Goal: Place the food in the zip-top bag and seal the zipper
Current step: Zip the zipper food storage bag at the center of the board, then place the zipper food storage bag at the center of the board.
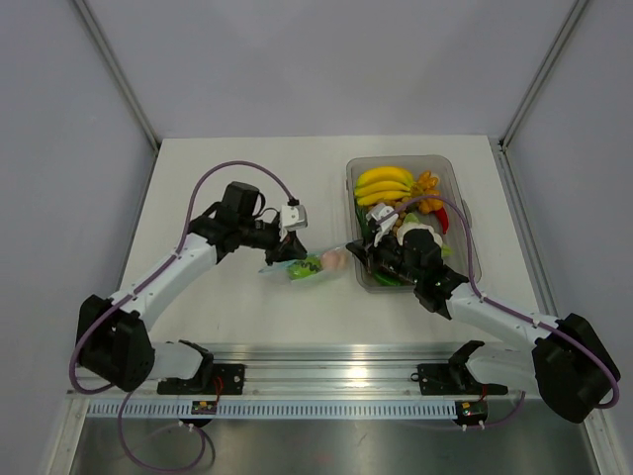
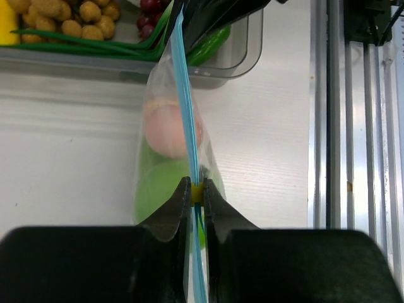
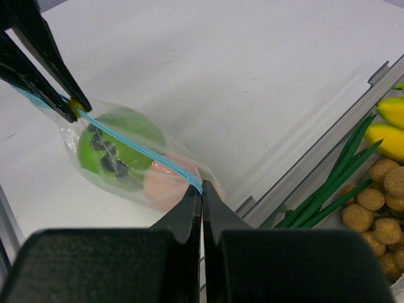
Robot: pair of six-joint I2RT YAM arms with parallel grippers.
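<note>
The zip-top bag (image 1: 305, 267) hangs above the table between both arms, mouth edge up. Inside it sit a bright green round piece (image 2: 158, 189) and a pinkish peach piece (image 2: 167, 129) of food. The light-blue zipper (image 2: 186, 113) runs straight along the top. My left gripper (image 2: 197, 192) is shut on the zipper at its small yellow slider (image 3: 77, 104), over the green piece. My right gripper (image 3: 202, 189) is shut on one end of the strip, beside the peach piece (image 3: 165, 186). Seen from above, the left gripper (image 1: 287, 252) holds the strip partway along and the right gripper (image 1: 354, 252) holds one end.
A rigid clear tub (image 1: 465, 237) stands at the right, just behind the right gripper, holding bananas (image 1: 384, 183), green stalks (image 3: 328, 183) and several other toy foods. The aluminium rail (image 1: 336, 371) runs along the near table edge.
</note>
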